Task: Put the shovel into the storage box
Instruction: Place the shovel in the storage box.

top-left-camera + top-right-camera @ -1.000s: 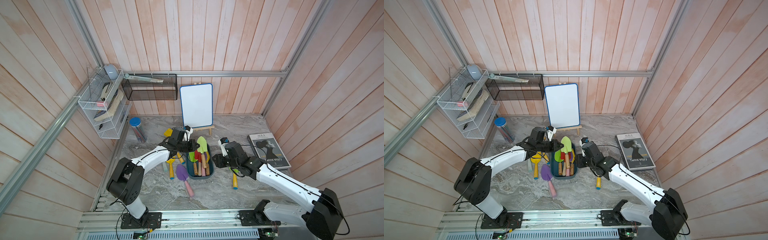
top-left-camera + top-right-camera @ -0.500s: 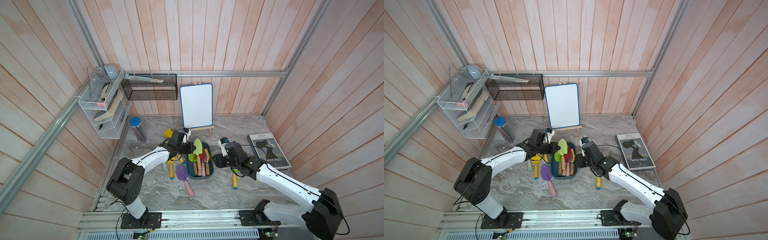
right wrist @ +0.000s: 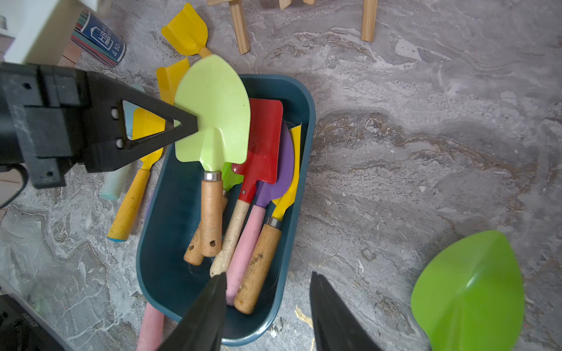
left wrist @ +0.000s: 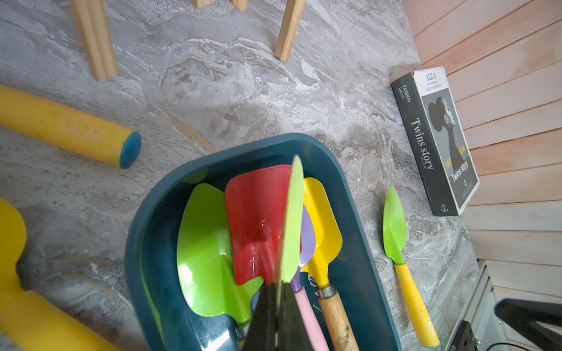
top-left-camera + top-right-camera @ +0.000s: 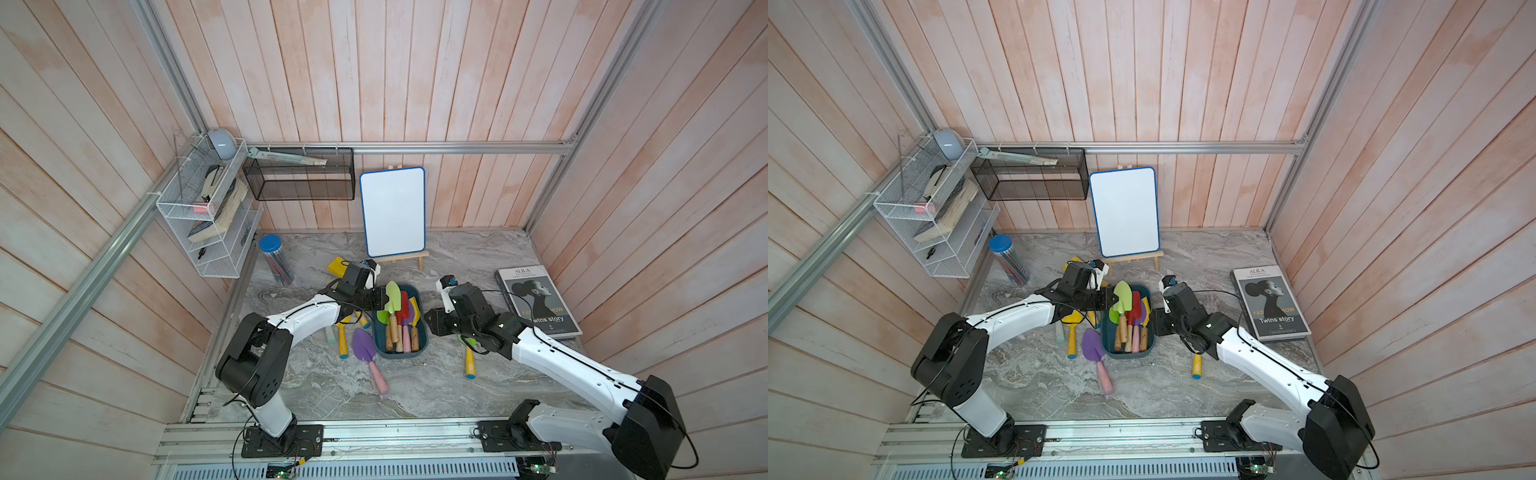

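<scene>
surface: grey marbled tabletop, walled on three sides by pale pink wooden planks, with aluminium rails along the corners and the near edge. a white wire rack hangs on the left wall and a black mesh basket on the back wall. a blank blue-rimmed whiteboard stands on a small wooden easel.

writing: the book lying flat at the right has "alila" and "twins story" on its cover. the left wrist view shows "fashion show" and "twins story" on its spine. the blue-lidded pencil tube has a label with "hb" and "50".

task things: the storage box sits mid-table and holds red, green, purple and yellow shovels. the light green shovel has its blade over the far end of the box and its wooden handle slanting down among the others. whether it rests on them i cannot tell.

the left gripper has its jaws pinched on the edge of that blade. the right gripper has its jaws apart and empty, just right of the box.

loose on the table: a purple shovel left of the box and a green trowel to its right.
</scene>
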Available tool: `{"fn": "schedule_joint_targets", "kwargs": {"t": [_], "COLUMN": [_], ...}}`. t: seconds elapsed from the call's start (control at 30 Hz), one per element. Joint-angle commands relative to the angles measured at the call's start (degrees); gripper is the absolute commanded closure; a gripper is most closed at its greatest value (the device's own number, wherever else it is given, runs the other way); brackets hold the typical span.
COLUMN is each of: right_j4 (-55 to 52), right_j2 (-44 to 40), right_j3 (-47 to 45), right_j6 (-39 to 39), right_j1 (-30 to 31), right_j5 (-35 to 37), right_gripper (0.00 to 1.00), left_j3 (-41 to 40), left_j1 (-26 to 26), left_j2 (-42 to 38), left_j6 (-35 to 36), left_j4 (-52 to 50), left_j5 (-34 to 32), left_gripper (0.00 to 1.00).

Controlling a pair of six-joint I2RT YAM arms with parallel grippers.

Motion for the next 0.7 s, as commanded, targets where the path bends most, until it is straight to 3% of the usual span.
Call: {"fn": "schedule_joint_targets", "kwargs": {"t": [0.0,0.67], "right_j4": [-0.84,-1.35], "right_j2": [0.64,1.39], "right_j3": [1.52,1.99], "right_j6": [-0.42,-0.91], "right_j1": [0.21,0.21], "right_j5": [0.52,0.43], "right_gripper": [0.50,0.49], "left_j3": [-0.54,-0.47], "left_j1": [0.05,-0.47], "left_j2": [0.99,4.47], "left_j6": [1.21,1.11], "left_j4": [0.72,1.20], "left_j5": [-0.66,-0.47], "left_gripper": [1.00,1.00]}}
